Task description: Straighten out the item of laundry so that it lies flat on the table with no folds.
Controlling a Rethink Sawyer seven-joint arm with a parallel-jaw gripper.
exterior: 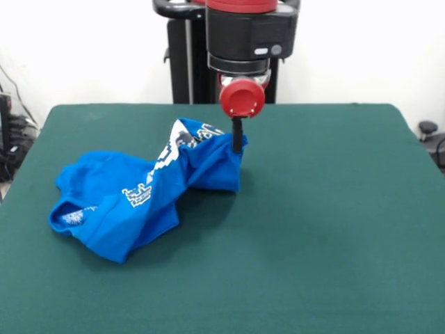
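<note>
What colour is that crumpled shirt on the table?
Bright blue with a white pixel-style print; the shirt shows best in the front view.

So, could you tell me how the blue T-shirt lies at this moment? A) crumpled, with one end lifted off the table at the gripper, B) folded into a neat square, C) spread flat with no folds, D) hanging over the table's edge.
A: the blue T-shirt is bunched and twisted on the table, and its right end rises to the gripper.

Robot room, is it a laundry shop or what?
Probably a robot lab, not a shop: one green table, a robot arm on a stand, and a single blue T-shirt held up by its gripper.
</note>
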